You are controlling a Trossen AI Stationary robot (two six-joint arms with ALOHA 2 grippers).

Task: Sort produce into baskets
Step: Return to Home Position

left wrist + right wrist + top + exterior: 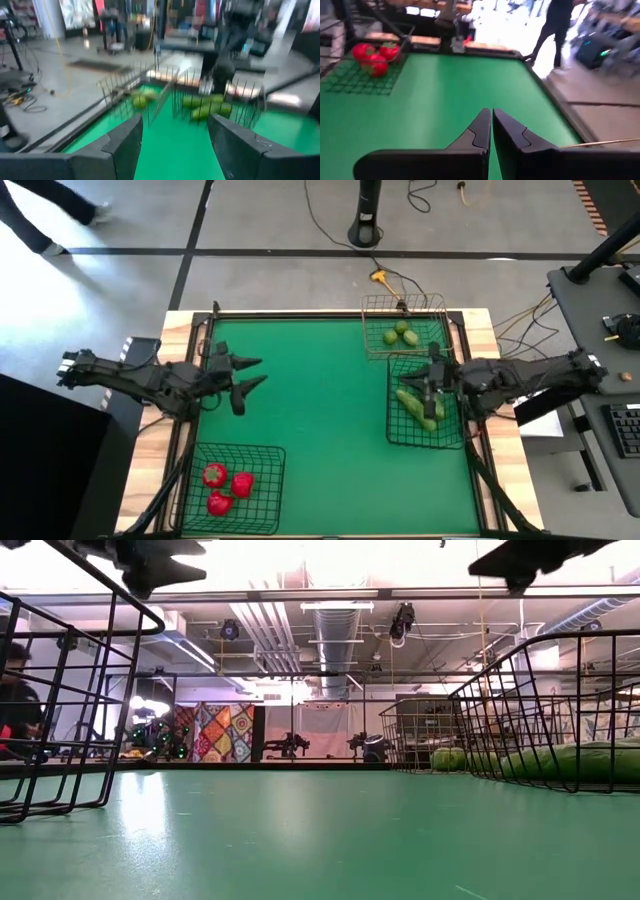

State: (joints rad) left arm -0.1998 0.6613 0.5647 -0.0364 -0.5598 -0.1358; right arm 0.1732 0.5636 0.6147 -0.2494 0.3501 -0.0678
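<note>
Three red produce pieces (226, 487) lie in the black basket (262, 518) at the table's near left. Round light-green pieces (400, 334) lie in the tan basket (432, 306) at the far right. Long green cucumber-like pieces (417, 407) lie in the black basket (402, 436) at the right. My left gripper (252, 373) is open and empty above the mat at the left. My right gripper (431, 398) is shut and empty above the cucumber basket; its shut fingers show in the right wrist view (491, 125).
The green mat (320, 430) lies open between the baskets. A person (560, 25) walks past the table's left side in the right wrist view. Cables (385, 278) lie on the floor beyond the far edge.
</note>
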